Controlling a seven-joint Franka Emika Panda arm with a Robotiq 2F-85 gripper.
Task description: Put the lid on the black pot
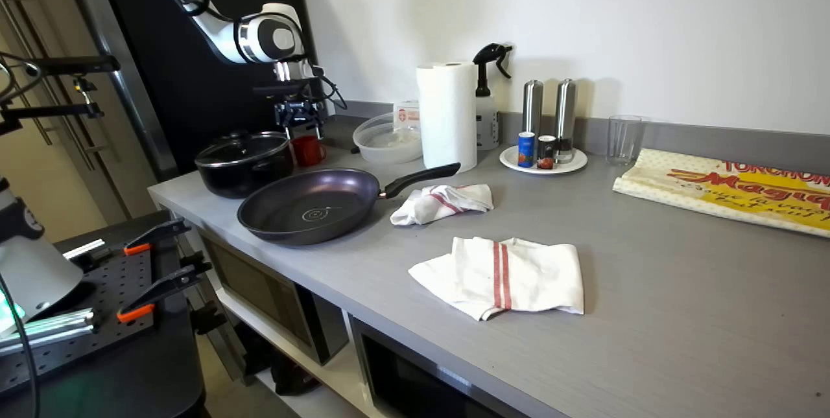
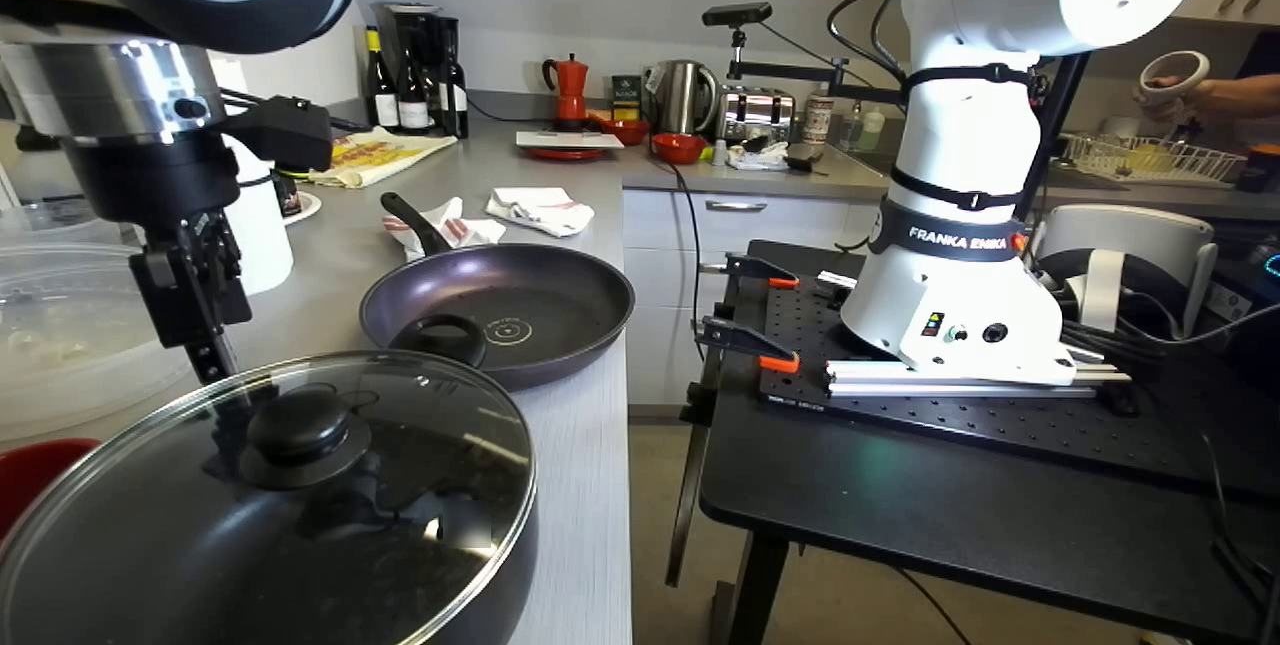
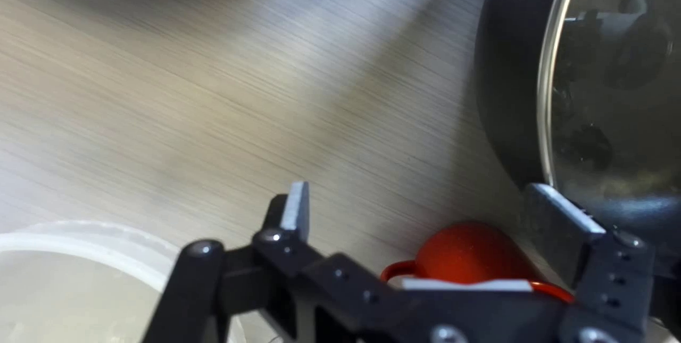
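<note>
In an exterior view, one round, see-through glass lid (image 1: 240, 150) covers one low, round black pot (image 1: 227, 178) at frame left, near one wide, dark frying pan (image 1: 311, 201); two white, red-striped cloths (image 1: 535, 275) lie toward lower center. In an exterior view, the lid fills the lower left, its single round black knob (image 2: 298, 422) the likeliest hold; the glass should prove stiff, slick, breakable and fairly heavy. In the wrist view, the lone black gripper (image 3: 427, 203) reaches up from the bottom, jaws spread and empty, near one red mug (image 3: 471, 252).
</note>
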